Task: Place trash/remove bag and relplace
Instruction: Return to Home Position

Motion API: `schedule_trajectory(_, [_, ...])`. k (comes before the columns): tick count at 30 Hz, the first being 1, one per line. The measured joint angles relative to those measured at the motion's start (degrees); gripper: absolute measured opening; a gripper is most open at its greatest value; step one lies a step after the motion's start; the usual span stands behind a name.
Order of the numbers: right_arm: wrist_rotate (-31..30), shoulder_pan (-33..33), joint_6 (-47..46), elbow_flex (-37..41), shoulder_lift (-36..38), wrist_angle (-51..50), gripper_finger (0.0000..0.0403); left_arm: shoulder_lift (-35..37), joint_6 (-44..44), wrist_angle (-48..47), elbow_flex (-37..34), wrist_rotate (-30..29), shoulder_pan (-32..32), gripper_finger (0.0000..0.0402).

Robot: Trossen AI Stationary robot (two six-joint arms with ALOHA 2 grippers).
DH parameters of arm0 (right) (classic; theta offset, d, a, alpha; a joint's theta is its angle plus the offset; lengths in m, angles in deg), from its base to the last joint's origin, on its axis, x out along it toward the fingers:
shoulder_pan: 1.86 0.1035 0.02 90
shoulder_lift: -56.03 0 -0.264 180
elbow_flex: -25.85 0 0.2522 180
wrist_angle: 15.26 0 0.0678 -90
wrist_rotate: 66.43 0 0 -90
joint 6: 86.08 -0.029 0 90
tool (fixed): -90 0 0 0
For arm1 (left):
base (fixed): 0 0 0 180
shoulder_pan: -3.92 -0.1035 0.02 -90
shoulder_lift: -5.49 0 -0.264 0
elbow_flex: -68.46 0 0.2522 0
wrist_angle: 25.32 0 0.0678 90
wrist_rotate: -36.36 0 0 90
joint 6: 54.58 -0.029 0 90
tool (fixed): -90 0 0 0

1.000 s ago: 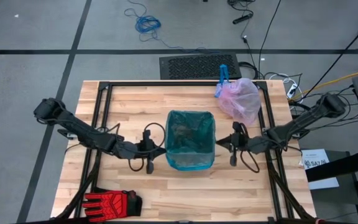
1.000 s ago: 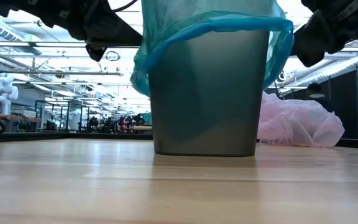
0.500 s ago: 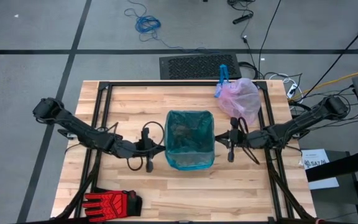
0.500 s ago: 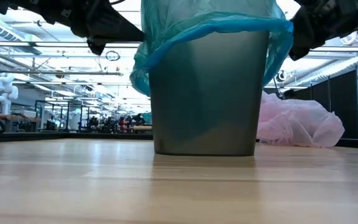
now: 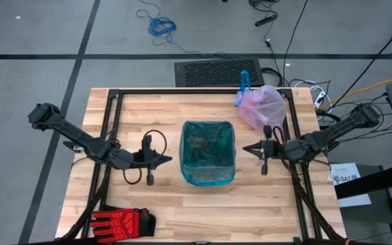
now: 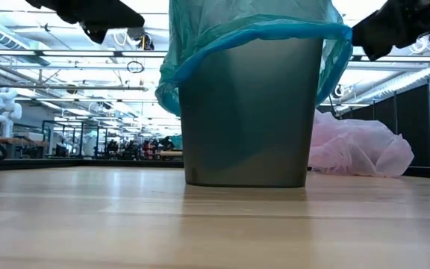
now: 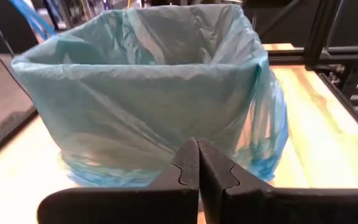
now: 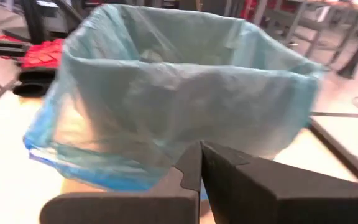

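Both grippers have backed away from the bin in the last half second. On my overhead feed the left gripper now hangs off the bin's left side and the right gripper off its right side. A strip of bare table shows between each tip and the bin.

My wrist feeds show both pairs of fingers pressed together tip to tip, pinching nothing and touching nothing. Each pair points straight at the teal bag.

That bag lines the bin, its rim folded out over the walls and hanging loose partway down the outside. The pink bag lies slumped on the table's right corner at the top of the overhead feed, apart from the bin, with its blue tie at the table edge.

I can't make out what is inside the pink plastic. From above, the bin's inside is only a dark mottled patch, so I can't tell what lies there either. On the low feed the frame cuts off the bin's top, and the arms are only dark shapes at the upper corners. A red glove lies at the table's lower left corner overhead.
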Motion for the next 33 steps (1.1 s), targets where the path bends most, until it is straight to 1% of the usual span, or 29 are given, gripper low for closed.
schedule_trajectory(2, [-2.3,0.7,0.5,0.8,2.3,-1.5,0.0000,0.3,-2.7,2.5,-1.8,0.0,-0.2,0.0000])
schedule_trajectory(4, [-3.0,1.4,1.5,2.9,5.2,-1.6,0.0000,0.9,-4.1,6.3,-4.8,0.0,-1.3,0.0000])
schedule_trajectory(6, [-2.4,1.8,2.7,5.8,9.1,0.1,0.0000,1.8,-4.2,10.0,-8.6,0.0,-3.3,0.0000])
schedule_trajectory(8, [0.8,1.9,4.2,9.0,14.1,2.4,0.0000,2.8,-4.2,14.3,-12.3,0.8,-5.8,0.0000])
schedule_trajectory(10, [3.5,1.9,6.1,11.7,19.5,4.8,0.0000,4.1,-4.4,19.3,-15.7,4.5,-9.1,0.0000])
schedule_trajectory(12, [5.0,1.8,8.4,13.7,25.1,4.9,0.0000,5.1,-5.3,23.3,-18.4,9.5,-12.9,0.0000])
schedule_trajectory(17, [5.0,0.6,14.4,14.7,38.3,0.4,0.0000,6.1,-7.0,24.9,-20.1,20.4,-24.4,0.0000])
schedule_trajectory(18, [4.8,0.2,15.2,14.7,39.5,-0.4,0.0000,6.1,-7.1,25.0,-20.1,22.9,-26.9,0.0000])
schedule_trajectory(20, [4.8,-0.9,16.3,14.3,39.3,-1.5,0.0000,6.2,-7.1,25.5,-20.1,28.2,-31.5,0.0000])
schedule_trajectory(23, [6.1,-2.9,14.6,14.1,39.5,-2.8,0.0000,6.2,-6.6,25.4,-20.3,33.1,-35.9,0.0000])
schedule_trajectory(25, [6.4,-4.2,13.3,14.0,39.4,-3.8,0.0000,6.4,-6.5,25.2,-21.0,34.1,-37.1,0.0000])
schedule_trajectory(27, [7.1,-5.4,11.7,14.1,39.3,-4.9,0.0000,8.1,-5.6,24.1,-22.1,34.4,-37.3,0.0000])
schedule_trajectory(30, [9.6,-7.5,10.1,14.7,39.4,-4.3,0.0000,11.4,-5.1,24.6,-24.6,34.5,-36.3,0.0000])
schedule_trajectory(33, [12.3,-9.9,9.5,17.0,39.4,-1.1,0.0000,14.6,-5.1,24.4,-27.4,34.4,-34.7,0.0000])
